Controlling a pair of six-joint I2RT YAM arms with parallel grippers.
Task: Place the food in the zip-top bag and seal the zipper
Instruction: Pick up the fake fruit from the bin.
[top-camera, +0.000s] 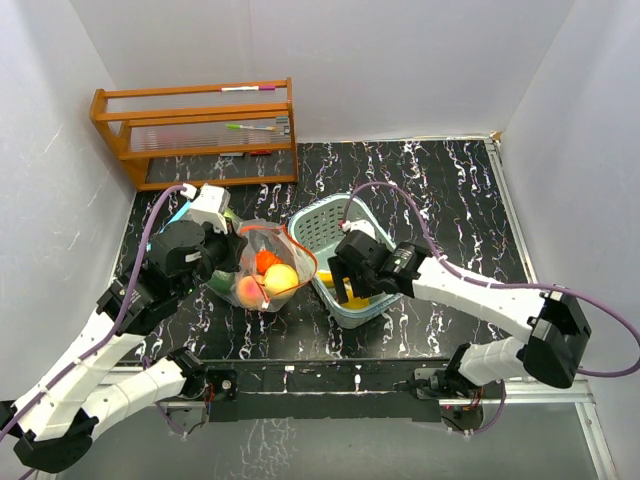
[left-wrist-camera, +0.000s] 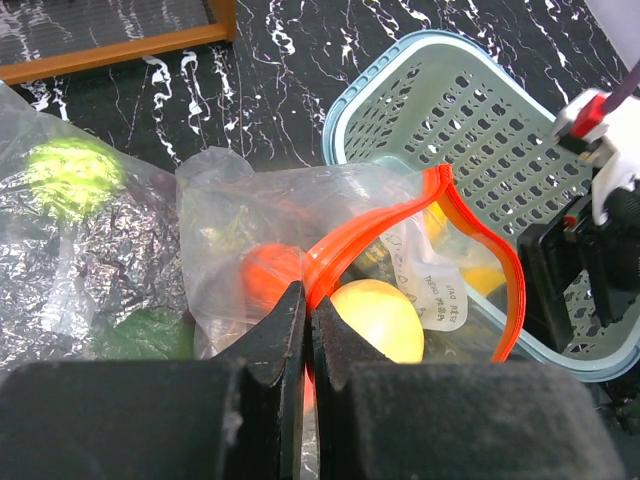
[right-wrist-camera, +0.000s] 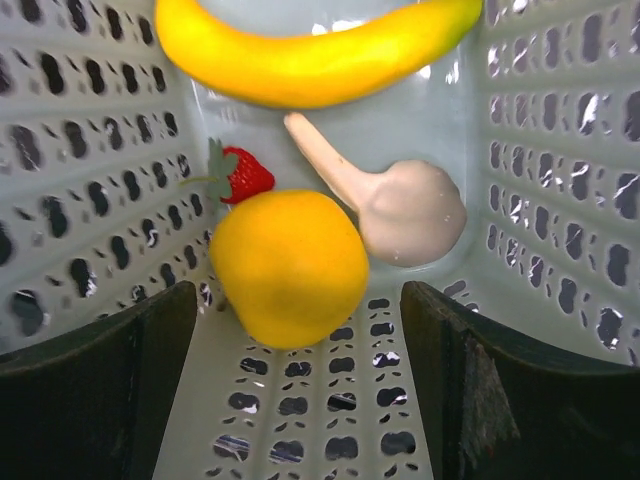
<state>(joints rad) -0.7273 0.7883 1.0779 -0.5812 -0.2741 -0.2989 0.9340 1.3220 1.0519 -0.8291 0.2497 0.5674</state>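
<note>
Food split. Yellow fruit (left-wrist-camera: 378, 318) and orange piece (left-wrist-camera: 270, 275) already inside zip-top bag (left-wrist-camera: 230, 200), just ahead of left gripper (left-wrist-camera: 306, 305). Its jaws pinched together on bag rim at orange zipper (left-wrist-camera: 480, 230), mouth gaping.

Still to move: yellow-orange fruit (right-wrist-camera: 288, 265), directly between spread jaws of right gripper (right-wrist-camera: 298, 312), untouched. Strawberry (right-wrist-camera: 245, 175), banana (right-wrist-camera: 310, 50), pale bulb (right-wrist-camera: 410, 210) beyond it, all in basket (right-wrist-camera: 70, 150).

Judged partway; zipper unsealed.

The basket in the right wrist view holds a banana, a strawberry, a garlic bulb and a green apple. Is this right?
Not quite: the right wrist view shows the round fruit is yellow-orange, not a green apple. The banana, strawberry and garlic bulb do lie in the basket.
</note>
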